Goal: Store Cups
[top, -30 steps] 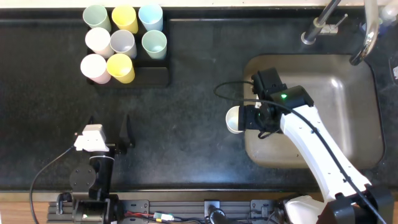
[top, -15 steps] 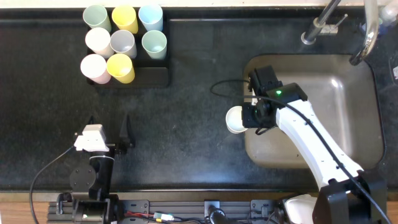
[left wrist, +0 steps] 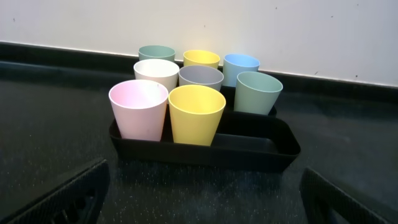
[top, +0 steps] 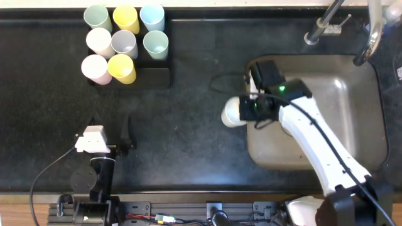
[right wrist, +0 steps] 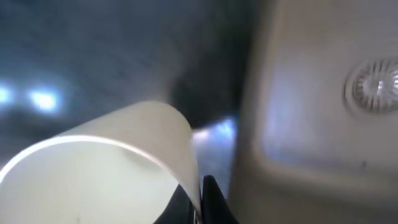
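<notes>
My right gripper (top: 249,108) is shut on a white cup (top: 232,112), held at the sink's left rim over the dark counter. In the right wrist view the white cup (right wrist: 106,174) fills the foreground, with a finger pinching its wall. A black tray (top: 157,76) at the back left holds several cups: pink (top: 94,68), yellow (top: 122,68), white (top: 100,41), grey (top: 124,44) and others. My left gripper (top: 110,135) rests open near the counter's front left, facing the tray (left wrist: 249,149) and its cups, the pink cup (left wrist: 139,109) and a yellow cup (left wrist: 196,114) nearest.
A steel sink (top: 352,107) with a drain (right wrist: 376,84) occupies the right side, with a faucet (top: 323,22) behind it. The tray's front right spot is bare. The dark counter (top: 188,138) lies open between tray and sink.
The right gripper has carried the white cup leftward and slightly up the picture, off the sink's edge toward the counter. The left arm has stayed still.
</notes>
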{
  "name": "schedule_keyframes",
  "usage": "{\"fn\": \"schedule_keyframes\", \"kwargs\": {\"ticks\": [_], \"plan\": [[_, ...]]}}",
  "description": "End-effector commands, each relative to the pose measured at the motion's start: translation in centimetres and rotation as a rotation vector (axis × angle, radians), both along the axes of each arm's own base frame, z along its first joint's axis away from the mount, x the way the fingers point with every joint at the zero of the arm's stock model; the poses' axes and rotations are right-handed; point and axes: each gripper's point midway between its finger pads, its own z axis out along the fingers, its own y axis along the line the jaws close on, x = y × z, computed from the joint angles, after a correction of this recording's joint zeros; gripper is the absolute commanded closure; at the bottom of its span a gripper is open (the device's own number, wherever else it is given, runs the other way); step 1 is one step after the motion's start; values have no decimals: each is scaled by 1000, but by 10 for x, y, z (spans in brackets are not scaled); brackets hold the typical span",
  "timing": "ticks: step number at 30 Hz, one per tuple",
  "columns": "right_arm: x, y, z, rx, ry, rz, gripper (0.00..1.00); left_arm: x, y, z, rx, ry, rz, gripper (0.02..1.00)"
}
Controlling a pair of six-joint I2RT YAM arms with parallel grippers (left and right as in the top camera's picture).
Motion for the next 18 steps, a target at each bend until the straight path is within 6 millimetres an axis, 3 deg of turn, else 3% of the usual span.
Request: {"fn": "schedule_keyframes", "kwargs": {"ticks": [1, 2, 5, 8, 12, 18], "plan": [[40, 44, 131, 156, -308, 65, 958, 0, 1, 0, 12, 0, 3, 18], [44, 56, 150, 174, -341, 77, 958, 0, 1, 0, 11, 0, 3, 18], [50, 88, 175, 208, -387, 139, 958, 0, 1, 0, 11, 0, 3, 18], [55, 125, 182, 214, -391, 191, 956, 0, 1, 0, 11, 0, 3, 18], [72, 158, 164, 173, -369, 208, 958, 0, 1, 0, 11, 0, 3, 18], [93, 185, 101, 105, -276, 196, 958, 0, 1, 0, 11, 0, 3, 18]]}}
